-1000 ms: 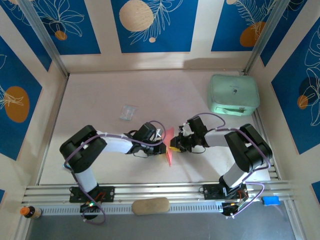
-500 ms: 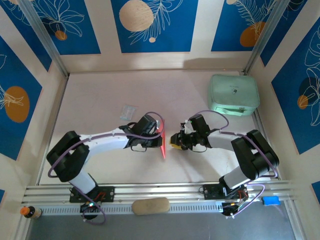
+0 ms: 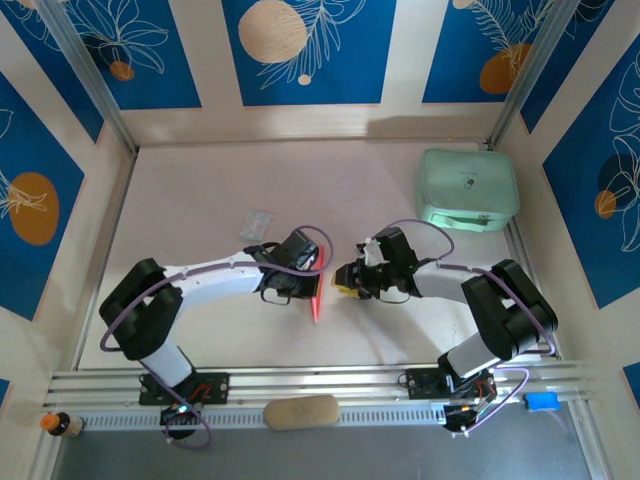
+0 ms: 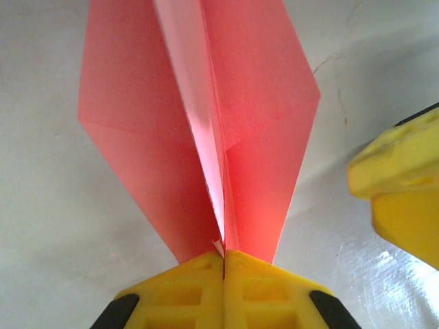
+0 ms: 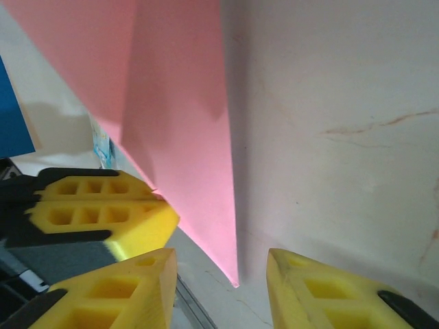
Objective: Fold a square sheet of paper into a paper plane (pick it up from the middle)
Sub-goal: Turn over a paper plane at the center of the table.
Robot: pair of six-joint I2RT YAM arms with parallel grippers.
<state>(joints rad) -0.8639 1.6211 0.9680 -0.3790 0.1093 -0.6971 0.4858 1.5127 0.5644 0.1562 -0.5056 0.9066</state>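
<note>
Two arms met over the middle of the table. The step looked like a re-grip of the folded paper. It would go best, I judged, with a firm pinch on the centre crease while the other fingers closed squarely on one wing, never dragging the thin sheet. Between the arms the paper plane stood on edge. Its crease end was clamped in the left gripper, whose jaws were pressed fully together. Just right of the paper, and apart from it, the right gripper had its jaws parted and held nothing.
</note>
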